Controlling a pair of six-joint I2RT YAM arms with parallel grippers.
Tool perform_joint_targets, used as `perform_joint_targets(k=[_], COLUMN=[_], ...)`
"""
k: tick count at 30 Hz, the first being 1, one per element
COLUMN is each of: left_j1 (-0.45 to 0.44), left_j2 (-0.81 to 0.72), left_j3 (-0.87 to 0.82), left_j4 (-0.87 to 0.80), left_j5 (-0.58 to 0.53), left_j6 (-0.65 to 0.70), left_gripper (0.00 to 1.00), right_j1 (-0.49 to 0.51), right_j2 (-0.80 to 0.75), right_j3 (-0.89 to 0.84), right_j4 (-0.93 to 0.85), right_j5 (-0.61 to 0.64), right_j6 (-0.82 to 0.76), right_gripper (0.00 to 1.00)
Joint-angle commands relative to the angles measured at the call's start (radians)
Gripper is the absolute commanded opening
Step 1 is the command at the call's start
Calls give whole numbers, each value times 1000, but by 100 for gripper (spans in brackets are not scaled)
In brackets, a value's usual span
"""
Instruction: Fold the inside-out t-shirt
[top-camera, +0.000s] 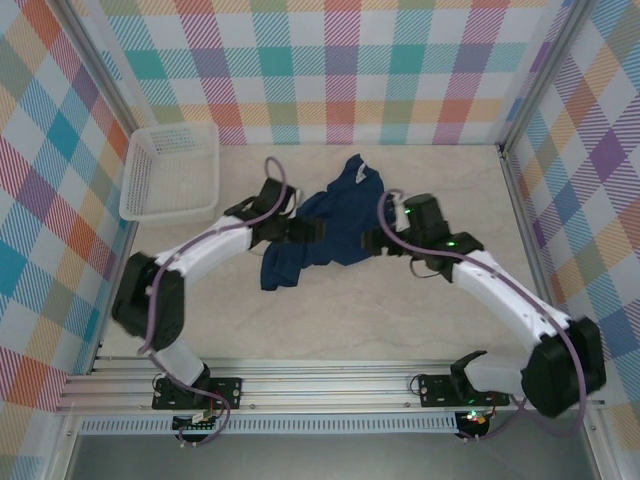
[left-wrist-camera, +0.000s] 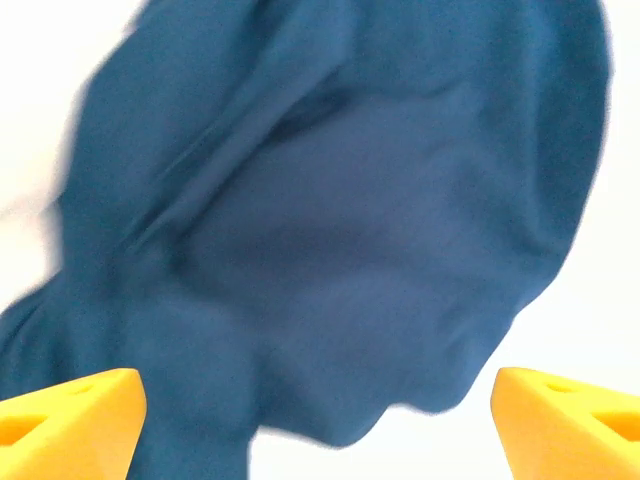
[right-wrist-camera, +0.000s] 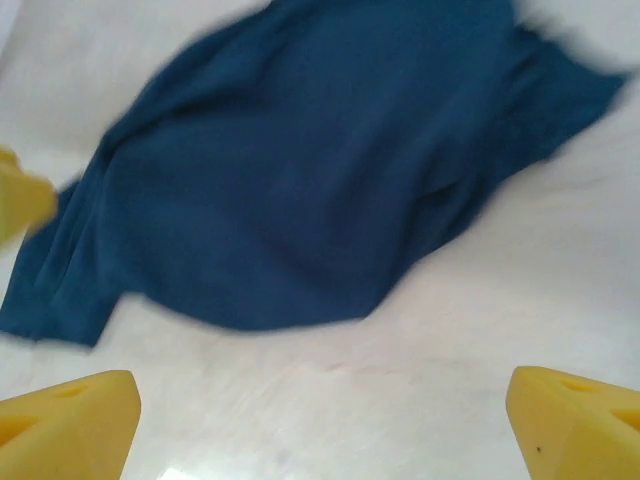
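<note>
The dark blue t-shirt (top-camera: 325, 225) lies crumpled in the middle of the pale worktop (top-camera: 400, 310), not laid flat. It is bunched into a slanting heap, with one narrow end pointing toward the far wall and a rumpled end trailing toward the near left. Folds and creases run across the cloth, and its edges curl unevenly.

The left claw (top-camera: 312, 232) is over the left side of the heap, reaching in from the left. From its wrist camera, its yellow fingers (left-wrist-camera: 70, 420) stand wide apart at the two bottom corners, with blue cloth spread below and between them. That picture is blurred, so I cannot tell whether the fingers touch the cloth, but nothing is pinched between them.

The right claw (top-camera: 368, 240) is at the right edge of the shirt, facing the left one across it. Its fingers (right-wrist-camera: 65, 425) are also spread wide and hold nothing. Below them is bare worktop, and the shirt's edge lies a little beyond. A small yellow shape at the left edge of that view may be a finger of the other claw, though it is too blurred to be sure.

A white plastic basket (top-camera: 170, 170) sits in the far left corner of the worktop, well apart from the shirt.
</note>
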Motion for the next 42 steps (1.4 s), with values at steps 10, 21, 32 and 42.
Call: perform_joint_targets(k=[10,21,32,42], left_j1=[80,87,95,95], left_j2=[20,-51,-582,-489], left_j3=[-243,-243,-83,71], left_j4=[90,168,218,120], left_j5=[-13,-52,77,106], left_j6=[-108,-67,-175,-170], left_gripper=[74,0,0,0], right_j1=[103,93,12,243], right_j2=[405,479,-63,164], right_j3=[128,248,181,-3], right_j4=[121,159,223,443], right_j5=[-25,142,-57,-244], right_j6=[81,-62,-144,-26], right_gripper=[89,0,0,72])
